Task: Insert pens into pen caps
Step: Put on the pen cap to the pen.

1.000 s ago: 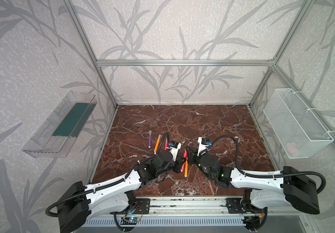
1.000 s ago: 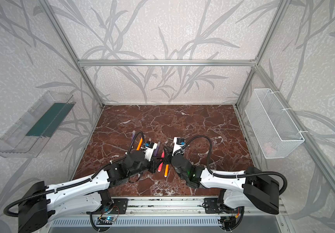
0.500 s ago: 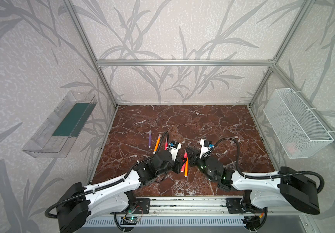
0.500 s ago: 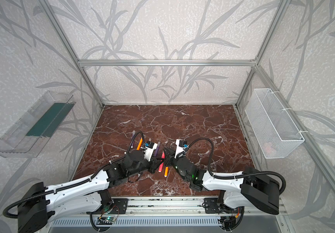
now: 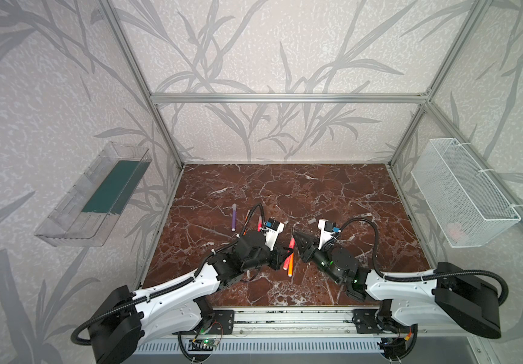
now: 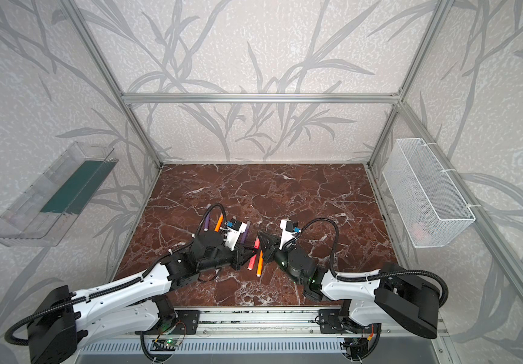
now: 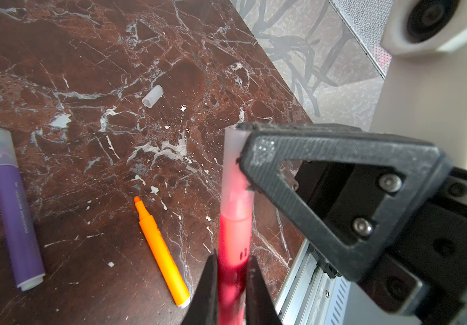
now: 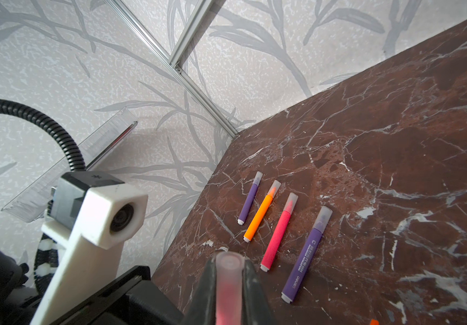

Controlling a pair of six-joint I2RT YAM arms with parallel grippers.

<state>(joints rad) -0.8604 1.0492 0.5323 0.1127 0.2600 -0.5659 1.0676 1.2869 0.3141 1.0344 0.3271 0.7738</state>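
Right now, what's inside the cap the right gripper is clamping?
The tip of the pink-red pen shows pink through the translucent cap; the left gripper holds the barrel. The right gripper covers part of the cap, so full seating can't be judged.

You find little to read here. In the right wrist view, the nearest purple pen [image 8: 306, 253] carries white print along its barrel. The word by its whitish end looks like "deli", and the smaller line beyond it is too fine to read. In the left wrist view, the capped purple pen [image 7: 15, 213] bears a line of small white capitals, also unreadable. The pink pen [image 7: 233, 242] shows two small dark marks, too blurred to read.
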